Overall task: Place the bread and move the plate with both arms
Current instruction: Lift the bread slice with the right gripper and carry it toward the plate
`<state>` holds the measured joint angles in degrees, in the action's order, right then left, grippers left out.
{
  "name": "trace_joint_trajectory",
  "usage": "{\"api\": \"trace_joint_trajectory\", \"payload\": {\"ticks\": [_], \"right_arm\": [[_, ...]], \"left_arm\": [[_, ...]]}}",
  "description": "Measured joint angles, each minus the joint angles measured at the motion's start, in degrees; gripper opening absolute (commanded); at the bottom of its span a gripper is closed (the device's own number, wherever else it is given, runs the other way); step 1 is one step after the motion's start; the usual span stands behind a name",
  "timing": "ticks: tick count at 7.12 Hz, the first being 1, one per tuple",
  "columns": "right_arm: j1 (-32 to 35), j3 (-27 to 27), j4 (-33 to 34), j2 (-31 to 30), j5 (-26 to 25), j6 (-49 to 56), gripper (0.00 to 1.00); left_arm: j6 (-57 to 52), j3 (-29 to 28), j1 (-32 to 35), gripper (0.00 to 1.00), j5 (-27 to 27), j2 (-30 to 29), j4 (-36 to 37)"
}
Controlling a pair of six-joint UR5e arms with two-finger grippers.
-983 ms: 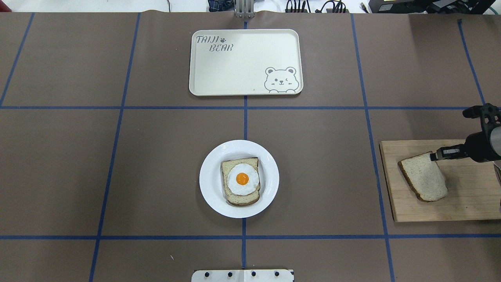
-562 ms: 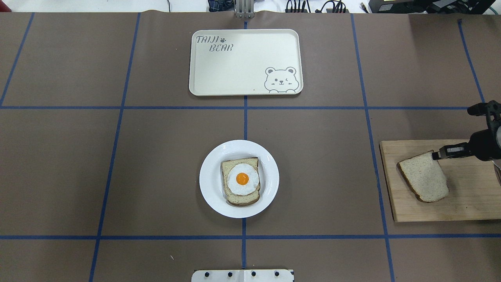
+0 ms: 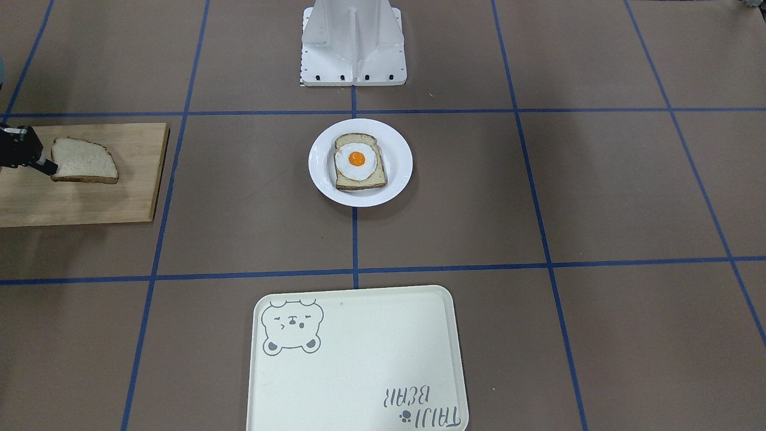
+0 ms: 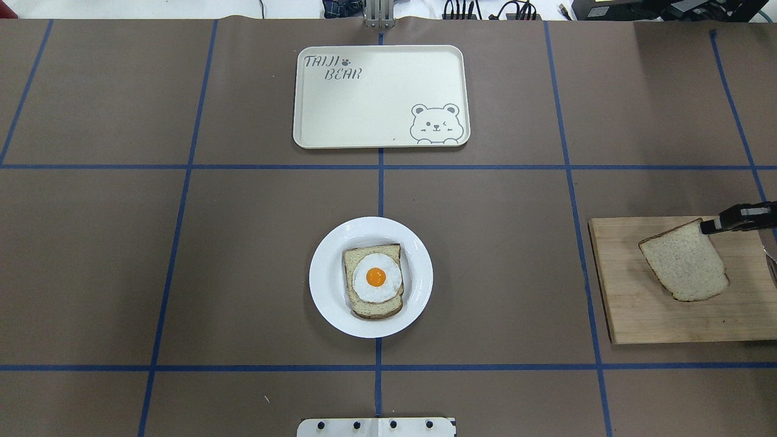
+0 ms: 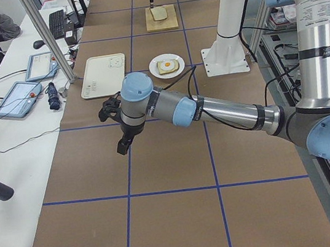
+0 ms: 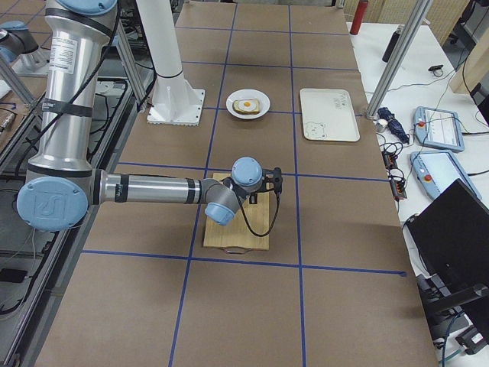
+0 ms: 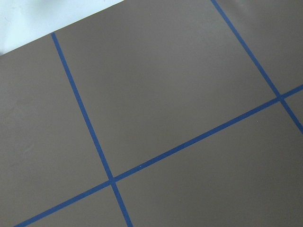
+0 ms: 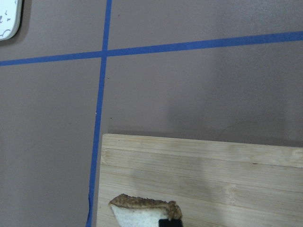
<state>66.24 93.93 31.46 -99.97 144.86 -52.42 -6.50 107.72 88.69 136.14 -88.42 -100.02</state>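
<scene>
While pinched by the right gripper (image 4: pixel 708 227), speckled dark-crusted bread (image 4: pixel 685 267) over wooden board (image 4: pixel 637 315); left gripper (image 5: pixel 122 146) state unclear.

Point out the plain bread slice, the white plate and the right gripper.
bread (image 4: pixel 685 267), overhead exterior view, middle of its pale speckled face.
plate (image 4: pixel 325 276), overhead exterior view, bare white rim on its left side.
right gripper (image 4: pixel 707 227), overhead exterior view, black tips at the slice's crust corner.
</scene>
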Motion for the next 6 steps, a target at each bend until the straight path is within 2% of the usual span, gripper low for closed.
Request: {"api": "trace_joint_trajectory", "payload": {"ticks": [3, 6], "right_arm": [[3.0, 0.3, 0.1, 3.8, 4.2, -0.8, 0.00], [0.4, 1.1, 0.6, 14.9, 3.2, -5.7, 0.00]], "left_arm": [[0.0, -0.3, 0.0, 0.98, 0.0, 0.0, 0.0], [1.8, -0.8, 0.0, 0.98, 0.1, 0.0, 0.1]]}}
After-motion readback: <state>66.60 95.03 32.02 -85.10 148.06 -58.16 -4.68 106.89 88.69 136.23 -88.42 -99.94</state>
